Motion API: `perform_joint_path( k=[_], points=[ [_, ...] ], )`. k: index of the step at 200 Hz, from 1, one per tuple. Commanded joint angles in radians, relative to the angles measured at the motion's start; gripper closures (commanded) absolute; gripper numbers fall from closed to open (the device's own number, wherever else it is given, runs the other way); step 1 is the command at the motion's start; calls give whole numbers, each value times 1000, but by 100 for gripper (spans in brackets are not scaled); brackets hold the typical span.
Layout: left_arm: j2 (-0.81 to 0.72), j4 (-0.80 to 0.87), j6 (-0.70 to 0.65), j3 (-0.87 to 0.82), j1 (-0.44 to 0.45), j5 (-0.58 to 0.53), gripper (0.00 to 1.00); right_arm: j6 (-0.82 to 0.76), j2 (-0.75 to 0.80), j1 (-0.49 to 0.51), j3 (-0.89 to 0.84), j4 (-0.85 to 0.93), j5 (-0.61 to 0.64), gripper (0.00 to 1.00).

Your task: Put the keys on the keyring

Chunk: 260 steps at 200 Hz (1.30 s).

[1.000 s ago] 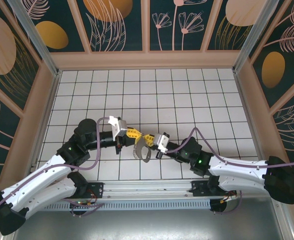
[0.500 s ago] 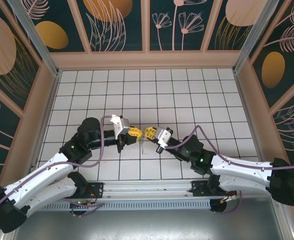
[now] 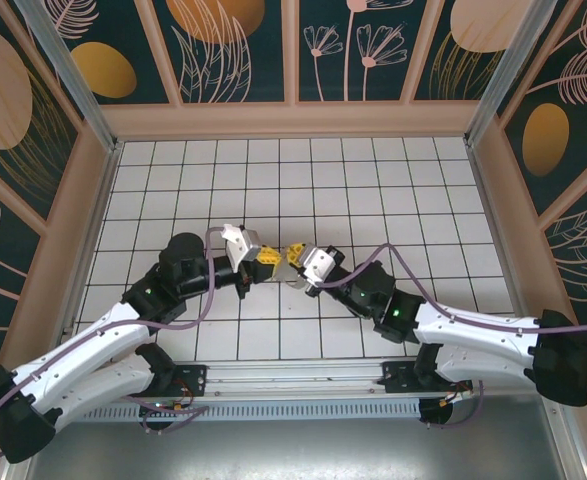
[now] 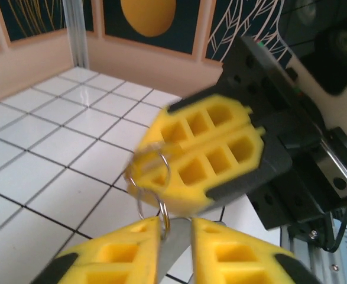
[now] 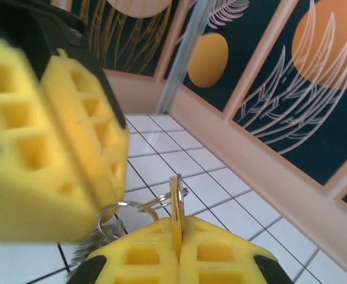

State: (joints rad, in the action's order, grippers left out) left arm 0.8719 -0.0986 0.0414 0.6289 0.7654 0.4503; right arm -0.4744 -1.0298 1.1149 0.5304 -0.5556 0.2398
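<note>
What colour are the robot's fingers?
Bright yellow, moulded with a grid of square pockets. The fingers show best in the left wrist view.

Tally: two arms (image 3: 93, 350), two claws, the left claw (image 3: 266, 263) and the right claw (image 3: 295, 257), each with two yellow fingers (image 4: 120, 251), four in all. Keys countable: one, a brass key (image 5: 177, 207) edge-on in the right claw's pinch and none in the left's. Wire ring loops (image 4: 152, 171): two seen; tiled bench (image 3: 373, 190): one.
</note>
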Motion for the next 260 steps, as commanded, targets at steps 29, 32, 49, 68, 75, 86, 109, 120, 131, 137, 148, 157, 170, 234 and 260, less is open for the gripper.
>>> perform_joint_path(
  k=[29,32,49,68,75,86,109,120,131,137,148,157,170,234,260],
  points=[
    [7,30,58,-41,5,-255,61,130,-63,-144,142,199,-21,100],
    [3,24,61,-48,5,-267,61,137,-72,-154,149,212,-32,100],
    [-25,-15,91,-96,5,-318,60,167,-145,-205,212,290,-80,100],
    [-53,-56,123,-142,5,-337,59,173,-258,-247,313,376,-121,100],
    [-62,-69,131,-156,5,-342,58,165,-304,-257,351,394,-127,100],
    [-73,-83,143,-179,6,-356,58,157,-375,-278,411,419,-138,100],
    [-116,-101,165,-222,6,-421,55,151,-504,-324,536,454,-159,100],
    [-144,-110,177,-239,5,-450,51,150,-556,-345,582,455,-187,100],
    [-169,-121,187,-256,5,-461,44,157,-610,-364,623,453,-218,100],
    [-178,-126,195,-266,5,-464,41,162,-639,-371,642,449,-220,100],
    [-193,-132,204,-278,5,-472,39,175,-687,-381,669,440,-252,100],
    [-198,-134,205,-285,4,-480,38,186,-722,-386,680,427,-264,100],
    [-200,-144,207,-284,4,-489,37,211,-757,-392,681,404,-274,100],
    [-87,-264,186,-245,4,-445,36,363,-687,-380,422,278,-267,100],
    [-29,-291,204,-235,5,-405,36,423,-661,-376,302,217,-248,100]
  ],
)
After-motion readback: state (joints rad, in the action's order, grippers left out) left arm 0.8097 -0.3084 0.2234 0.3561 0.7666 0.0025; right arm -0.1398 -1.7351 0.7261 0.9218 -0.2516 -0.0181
